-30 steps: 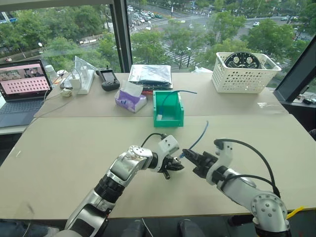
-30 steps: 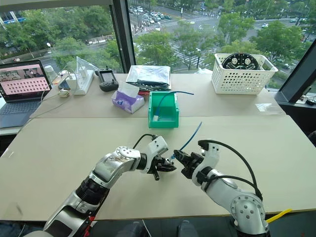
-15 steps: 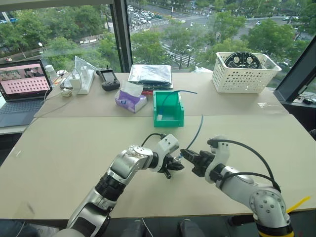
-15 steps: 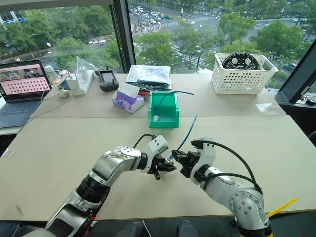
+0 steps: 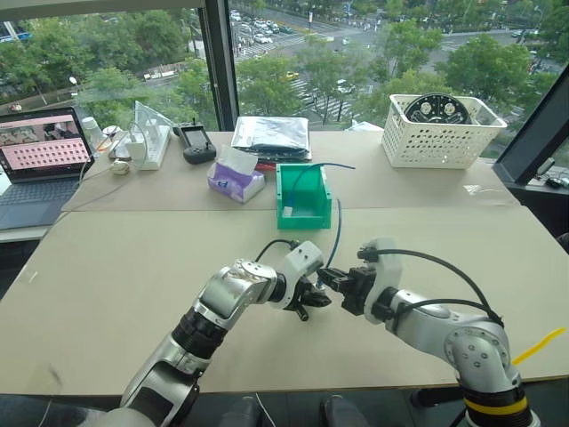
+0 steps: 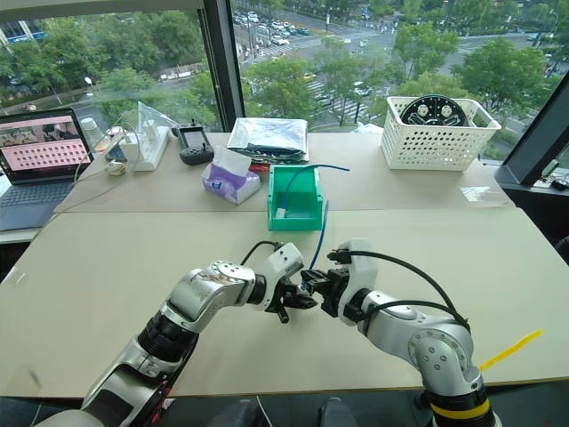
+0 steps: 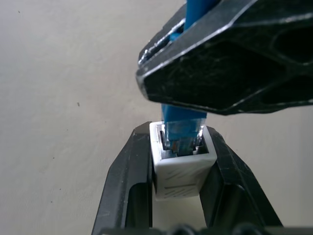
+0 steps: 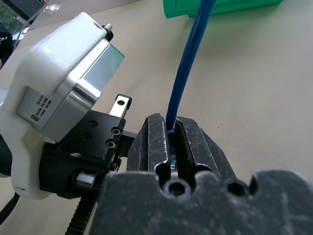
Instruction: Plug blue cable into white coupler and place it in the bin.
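Nearest, over the bench (image 5: 107, 294), left gripper (image 7: 182, 161) clamped on the white coupler (image 7: 182, 164), jaws pressing its two sides, socket facing the right gripper (image 8: 171, 142). Right jaws closed on the blue cable (image 8: 188, 58) just behind its plug, plug tip seemingly already entering the socket, rest of the cord arching up toward the far side. Best done by keeping plug and socket on one line, pushing straight in without twisting, holding the coupler firm so it cannot slip backward, pressing until fully seated. Likely risk: skewed entry jamming the clip. Farther back, the green bin (image 5: 303, 211) waiting, well apart from both grippers.
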Motion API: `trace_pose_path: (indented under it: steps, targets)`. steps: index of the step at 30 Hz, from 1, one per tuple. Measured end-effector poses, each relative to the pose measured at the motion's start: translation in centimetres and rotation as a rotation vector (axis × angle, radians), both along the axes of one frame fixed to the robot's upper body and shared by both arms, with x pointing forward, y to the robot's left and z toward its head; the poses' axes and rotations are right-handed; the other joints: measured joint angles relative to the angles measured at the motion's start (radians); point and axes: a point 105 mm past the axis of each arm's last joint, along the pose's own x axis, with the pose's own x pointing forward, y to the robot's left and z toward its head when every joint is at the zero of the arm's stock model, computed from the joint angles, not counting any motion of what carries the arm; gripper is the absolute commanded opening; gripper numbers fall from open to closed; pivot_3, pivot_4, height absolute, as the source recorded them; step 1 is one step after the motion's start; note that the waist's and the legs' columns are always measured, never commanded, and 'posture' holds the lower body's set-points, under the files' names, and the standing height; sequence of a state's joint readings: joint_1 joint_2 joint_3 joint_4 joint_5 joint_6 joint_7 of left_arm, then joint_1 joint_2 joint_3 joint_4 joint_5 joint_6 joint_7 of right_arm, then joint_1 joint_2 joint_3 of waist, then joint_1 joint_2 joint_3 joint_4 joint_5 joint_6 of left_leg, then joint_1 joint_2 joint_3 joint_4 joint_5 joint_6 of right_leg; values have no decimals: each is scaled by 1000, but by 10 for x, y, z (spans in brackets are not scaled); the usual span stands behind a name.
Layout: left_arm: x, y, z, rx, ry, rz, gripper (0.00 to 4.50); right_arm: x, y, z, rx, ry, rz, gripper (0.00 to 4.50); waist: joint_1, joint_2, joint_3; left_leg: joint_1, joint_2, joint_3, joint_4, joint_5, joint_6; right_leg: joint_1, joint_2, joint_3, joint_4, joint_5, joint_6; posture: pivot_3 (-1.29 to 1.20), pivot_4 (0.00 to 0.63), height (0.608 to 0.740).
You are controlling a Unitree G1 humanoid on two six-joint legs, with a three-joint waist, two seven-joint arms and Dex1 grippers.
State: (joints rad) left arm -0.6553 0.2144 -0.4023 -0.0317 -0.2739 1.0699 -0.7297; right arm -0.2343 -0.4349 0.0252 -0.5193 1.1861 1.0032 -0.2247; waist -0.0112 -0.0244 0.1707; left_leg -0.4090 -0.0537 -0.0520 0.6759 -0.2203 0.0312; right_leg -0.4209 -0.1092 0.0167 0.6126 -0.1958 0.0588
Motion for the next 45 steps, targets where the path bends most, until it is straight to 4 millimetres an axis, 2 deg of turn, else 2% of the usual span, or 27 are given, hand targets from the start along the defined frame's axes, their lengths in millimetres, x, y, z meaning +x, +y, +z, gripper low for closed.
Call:
trace_pose_path:
  steps: [10, 20, 21, 22, 25, 27, 29, 32, 35, 37, 41, 42, 45]
  targets:
    - [-7, -1, -2, -9, 29, 18, 756, -7, -8, -10, 20, 26, 25, 0, 2, 0, -3, 1, 0, 0, 0, 0, 0, 1, 0, 0, 0, 0, 0, 0, 150, 728]
    - [4, 8, 1, 5, -56, 49, 756, 6, -10, 1, 125, 22, 5, 0, 0, 0, -3, 0, 0, 0, 0, 0, 0, -1, 0, 0, 1, 0, 0, 0, 150, 728]
    - [4, 9, 3, 0, -72, 41, 1751, 7, -10, 4, 131, 22, 8, 0, 0, 0, -3, 0, 0, 0, 0, 0, 0, -1, 0, 0, 1, 0, 0, 0, 150, 728]
    - [5, 13, 3, 4, -82, 44, 2022, 9, -14, 9, 137, 11, -4, 0, 0, 0, -2, 0, 0, 0, 0, 0, 0, -2, 0, 0, 1, 0, -1, 0, 150, 728]
    - [7, 24, 1, -23, -59, 74, 3190, 22, -39, 44, 141, -84, -81, 0, 1, 1, -2, -1, -1, 0, 0, 0, 0, -2, 0, 1, 0, 3, -5, 0, 150, 728]
    - [5, 24, 2, -44, -56, 76, 3953, 25, -42, 64, 155, -137, -72, 0, 0, 1, -2, -1, -1, 0, 0, 0, 0, -1, 0, 1, 0, 3, -5, 0, 150, 728]
    - [5, 27, 4, -91, -50, 90, 4457, 30, -40, 79, 179, -161, -43, 0, -4, 1, -2, -1, 0, 1, 0, 0, 0, -2, 0, 1, 0, 3, -5, 0, 150, 728]
    - [3, 38, 14, -205, -61, 136, 4457, 45, -34, 108, 207, -210, 17, 0, -10, 2, -1, -1, 1, 2, 0, 0, 0, -3, 0, 1, 0, 4, -6, 0, 150, 728]
    - [13, 55, 29, -262, -163, 209, 4457, 66, -25, 123, 201, -235, 66, 0, -4, 2, -1, 0, 1, 2, 0, 0, 0, -2, 1, 0, 0, 5, -9, 0, 150, 728]
    - [23, 70, 38, -289, -233, 298, 4457, 88, -19, 123, 202, -220, 74, 0, -3, 2, -1, 0, 0, 3, 0, 0, 0, -2, 1, 1, 0, 6, -9, 0, 150, 728]
    - [38, 101, 52, -317, -373, 460, 4457, 132, -21, 121, 196, -223, 25, 0, 0, 2, -1, -1, -1, 2, 0, 0, 0, -3, 1, 1, 0, 6, -9, 0, 150, 728]
    - [40, 109, 53, -304, -414, 501, 4457, 145, -21, 117, 165, -231, 12, 0, 0, 2, -1, -1, -2, 2, -1, 0, 0, -3, 1, 1, 0, 6, -9, 0, 150, 728]
    - [43, 118, 53, -295, -464, 559, 4457, 165, -24, 101, 117, -224, -8, 0, 0, 2, -1, -2, -2, 2, -3, 0, 0, -4, -1, 1, 0, 7, -9, 0, 150, 728]
